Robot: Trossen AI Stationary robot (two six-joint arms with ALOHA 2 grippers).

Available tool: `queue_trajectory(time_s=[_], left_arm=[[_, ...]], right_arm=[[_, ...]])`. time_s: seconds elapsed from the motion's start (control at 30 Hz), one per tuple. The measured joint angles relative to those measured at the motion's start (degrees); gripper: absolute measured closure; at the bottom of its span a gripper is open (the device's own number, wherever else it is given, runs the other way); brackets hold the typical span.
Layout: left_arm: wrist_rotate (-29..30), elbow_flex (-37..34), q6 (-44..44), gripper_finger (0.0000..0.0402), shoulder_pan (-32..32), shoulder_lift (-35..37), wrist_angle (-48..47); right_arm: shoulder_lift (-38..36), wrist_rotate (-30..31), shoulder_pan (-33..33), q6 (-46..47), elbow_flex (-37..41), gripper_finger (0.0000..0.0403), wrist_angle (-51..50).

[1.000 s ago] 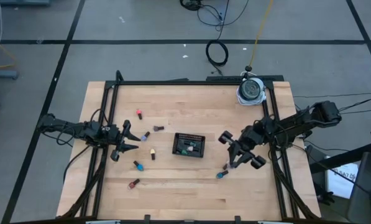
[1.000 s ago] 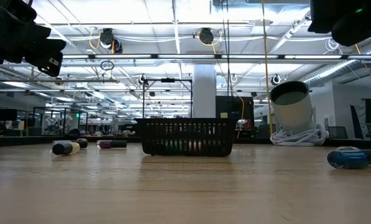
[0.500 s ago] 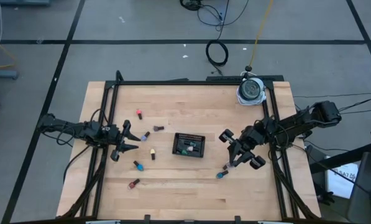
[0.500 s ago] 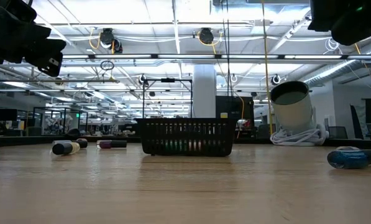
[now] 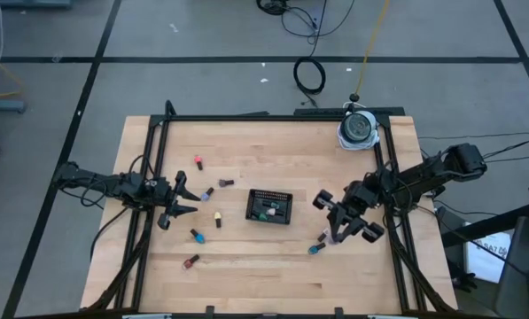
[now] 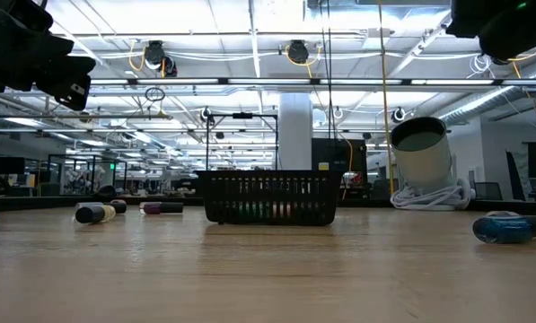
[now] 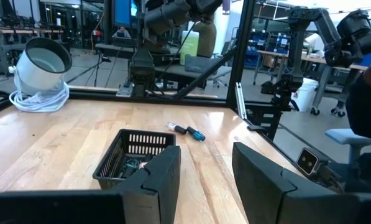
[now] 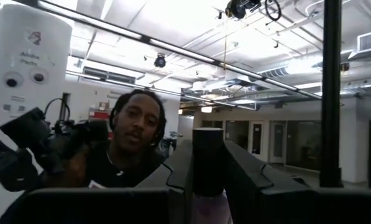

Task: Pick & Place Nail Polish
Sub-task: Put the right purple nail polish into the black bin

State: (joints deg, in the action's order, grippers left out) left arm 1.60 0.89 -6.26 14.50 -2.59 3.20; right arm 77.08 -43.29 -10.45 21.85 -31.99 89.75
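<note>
Small nail polish bottles lie on their sides on the wooden table: pink [image 5: 198, 162], purple [image 5: 207, 191], yellow [image 5: 218, 217], blue [image 5: 195, 235], red [image 5: 190, 261], teal [image 5: 315, 249]. The black mesh tray [image 5: 270, 206] at the middle holds a few more. My left gripper [image 5: 182, 202] hangs open and empty left of the tray, its fingers [image 7: 163, 177] apart. My right gripper [image 5: 338, 232], right of the tray above the teal bottle, is shut on a pale pink bottle [image 8: 207, 206] with a dark cap. My right gripper pinches the pale pink bottle between its two fingers [image 8: 180, 171]. The bottle lies along the fingers, and its dark cap [image 8: 208, 152] points toward the fingertips. It is lifted clear of the table. Where on the body the pads sit is hidden by the fingers.
A white cylinder on a coil of white cable [image 5: 357, 129] stands at the far right corner. A black frame [image 5: 273, 117] runs along the table's far and side edges. A person [image 8: 132, 146] shows beyond the table in the right wrist view. Bare wood lies along the near edge.
My right gripper has hardly moved, still shut on the bottle.
</note>
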Motion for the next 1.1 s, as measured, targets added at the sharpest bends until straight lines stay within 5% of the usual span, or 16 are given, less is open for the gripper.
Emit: queue_trajectory(time_s=[1.1], left_arm=[[0.0, 0.0, 0.0, 0.0256, 0.0, 0.0, 0.0]], right_arm=[[0.0, 2.9, 0.0, -7.3, -1.4, 0.0352, -13.5]])
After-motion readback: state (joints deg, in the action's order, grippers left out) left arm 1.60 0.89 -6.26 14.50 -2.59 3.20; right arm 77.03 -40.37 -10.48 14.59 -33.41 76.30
